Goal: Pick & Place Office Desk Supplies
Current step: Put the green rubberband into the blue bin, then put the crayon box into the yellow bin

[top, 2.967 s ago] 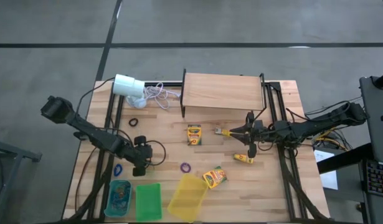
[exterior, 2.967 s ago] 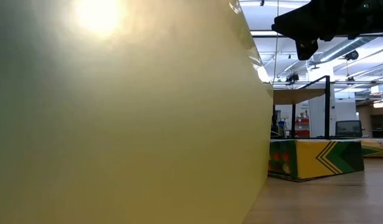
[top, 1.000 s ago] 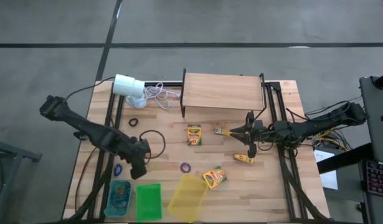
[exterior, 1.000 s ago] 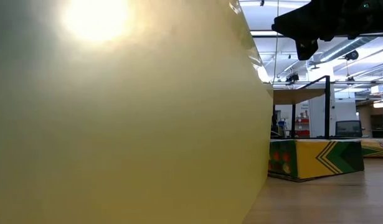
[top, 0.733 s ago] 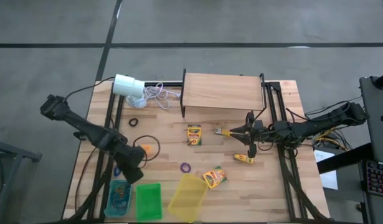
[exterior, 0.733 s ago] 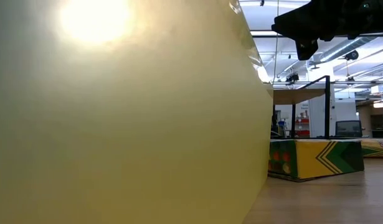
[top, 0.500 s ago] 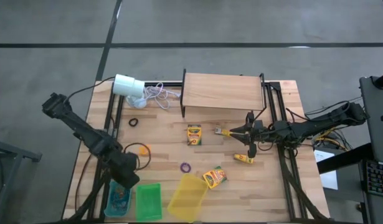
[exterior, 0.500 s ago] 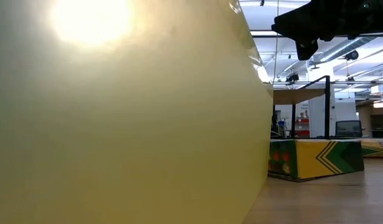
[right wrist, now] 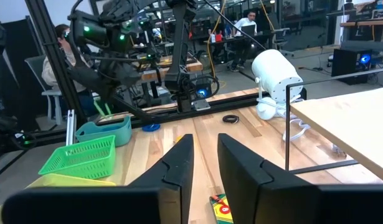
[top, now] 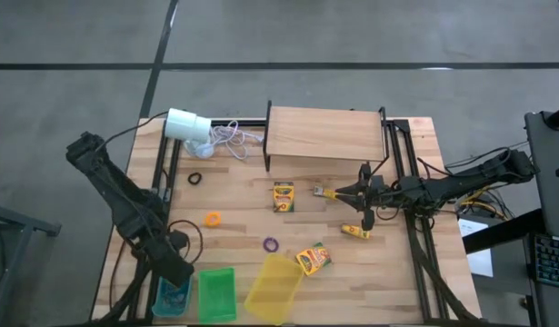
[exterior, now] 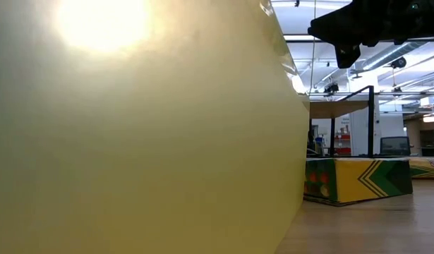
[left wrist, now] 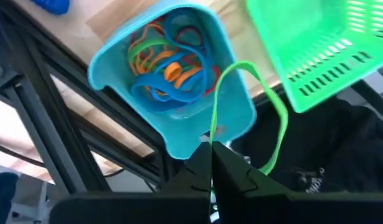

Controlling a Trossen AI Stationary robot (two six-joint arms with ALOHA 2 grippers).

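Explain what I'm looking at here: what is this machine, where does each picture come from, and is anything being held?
Two dark robot arms work at a wooden table, sorting small desk supplies. The overhead picture shows everything from above. The table-level picture is mostly blocked by the yellow bin right in front of the lens. The other two come from cameras on the arms' wrists.

On the table lie crayon boxes, loose rubber bands such as the orange one, a wooden shelf, a white cylinder with its cord, and blue, green and yellow bins.

The left gripper is shut on a green rubber band, over the blue bin that already holds many bands. The right gripper hovers open near a crayon box at the right, holding nothing.
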